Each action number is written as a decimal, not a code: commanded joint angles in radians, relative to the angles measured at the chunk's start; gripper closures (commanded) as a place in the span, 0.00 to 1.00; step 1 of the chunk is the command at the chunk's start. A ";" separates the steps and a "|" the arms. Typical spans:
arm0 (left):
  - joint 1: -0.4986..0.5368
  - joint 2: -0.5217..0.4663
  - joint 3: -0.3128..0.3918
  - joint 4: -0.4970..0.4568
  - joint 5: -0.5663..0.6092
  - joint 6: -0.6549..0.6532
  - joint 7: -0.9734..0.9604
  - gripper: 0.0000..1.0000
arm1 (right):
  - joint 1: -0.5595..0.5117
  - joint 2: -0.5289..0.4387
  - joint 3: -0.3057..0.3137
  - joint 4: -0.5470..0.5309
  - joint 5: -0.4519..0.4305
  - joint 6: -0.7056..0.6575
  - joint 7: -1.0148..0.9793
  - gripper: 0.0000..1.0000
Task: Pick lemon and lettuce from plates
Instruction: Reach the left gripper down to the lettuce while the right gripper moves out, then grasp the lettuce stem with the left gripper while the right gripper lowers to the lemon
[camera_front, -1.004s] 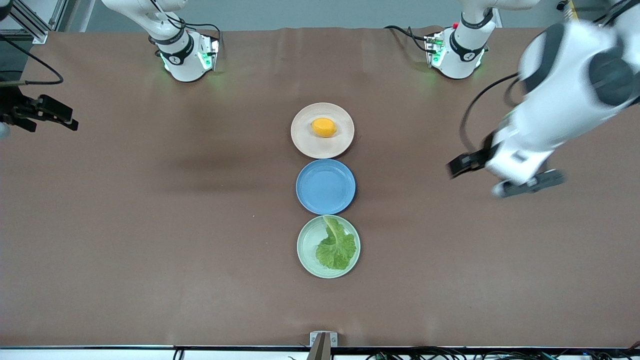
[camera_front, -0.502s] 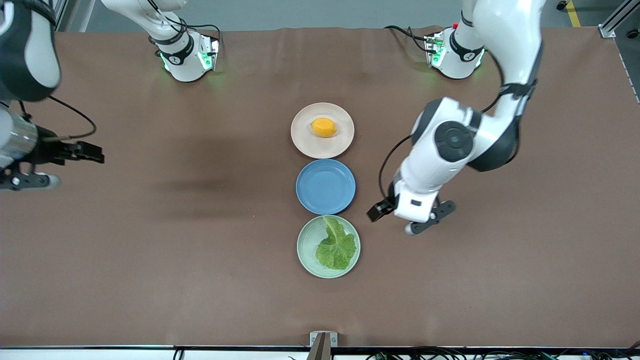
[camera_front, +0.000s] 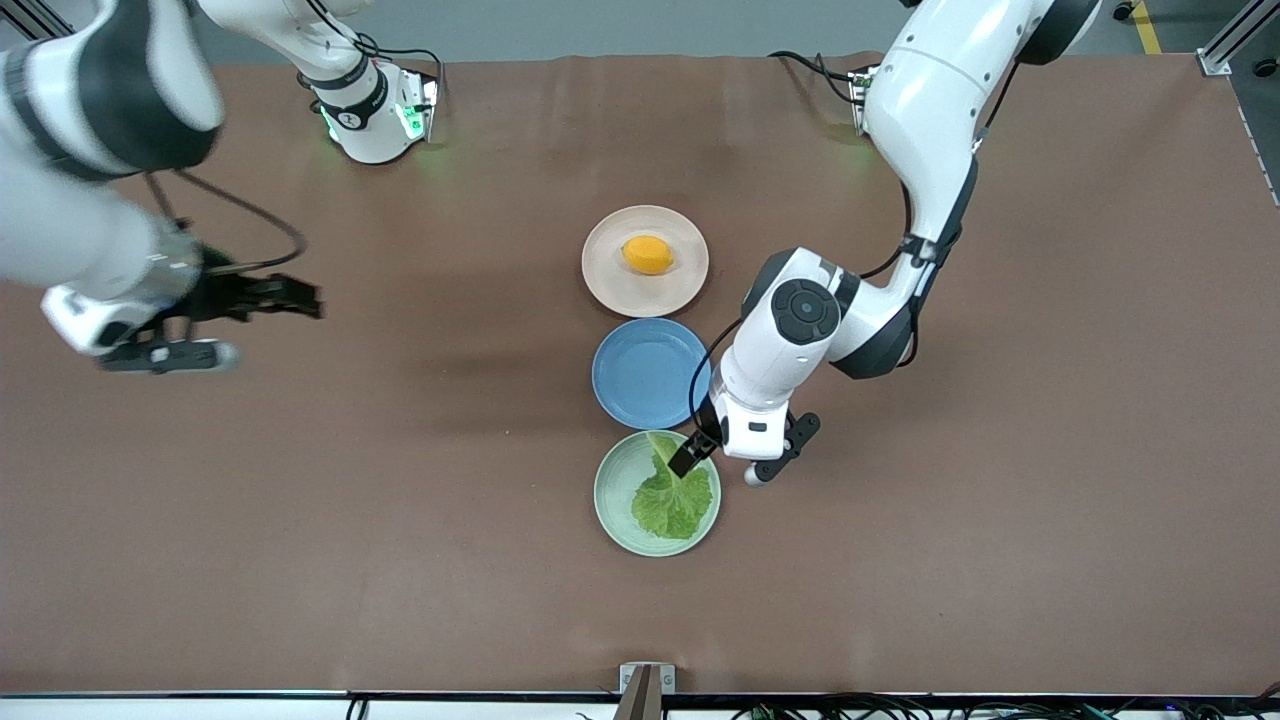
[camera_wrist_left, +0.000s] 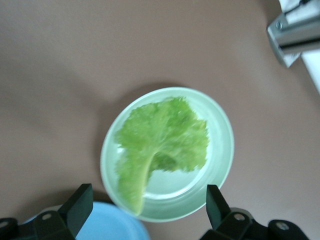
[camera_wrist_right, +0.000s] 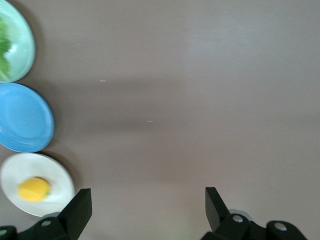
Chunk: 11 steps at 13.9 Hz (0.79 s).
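Observation:
The lemon (camera_front: 648, 254) lies on the beige-pink plate (camera_front: 610, 285), nearest the robot bases. The lettuce (camera_front: 672, 492) lies in the mint green plate (camera_front: 612, 500), nearest the front camera. My left gripper (camera_front: 730, 462) is open and empty over the mint plate's rim, on the left arm's side. In the left wrist view its open gripper (camera_wrist_left: 148, 200) frames the lettuce (camera_wrist_left: 162, 145) and the mint plate (camera_wrist_left: 220, 165). My right gripper (camera_front: 235, 328) is open and empty over bare table toward the right arm's end. The right wrist view shows the open gripper (camera_wrist_right: 147, 200), the lemon (camera_wrist_right: 34, 189) and its plate (camera_wrist_right: 20, 170).
A blue plate (camera_front: 651, 373) stands between the two task plates and touches both; it also shows in the left wrist view (camera_wrist_left: 100, 227) and the right wrist view (camera_wrist_right: 22, 117). A metal bracket (camera_front: 645, 680) sits at the table's front edge.
My left arm has swung in from its end of the table to over the mint plate's rim. My right arm has moved in from its end toward the plates. Nothing was picked up.

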 joint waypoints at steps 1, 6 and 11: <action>-0.015 0.067 0.008 0.034 -0.022 0.118 -0.153 0.00 | 0.185 -0.029 -0.011 -0.028 0.006 0.043 0.233 0.00; -0.024 0.139 0.011 0.034 -0.018 0.224 -0.212 0.00 | 0.477 -0.015 -0.011 -0.112 0.006 0.265 0.607 0.00; -0.042 0.176 0.016 0.033 -0.014 0.227 -0.212 0.00 | 0.647 0.071 -0.011 -0.134 0.006 0.417 0.729 0.00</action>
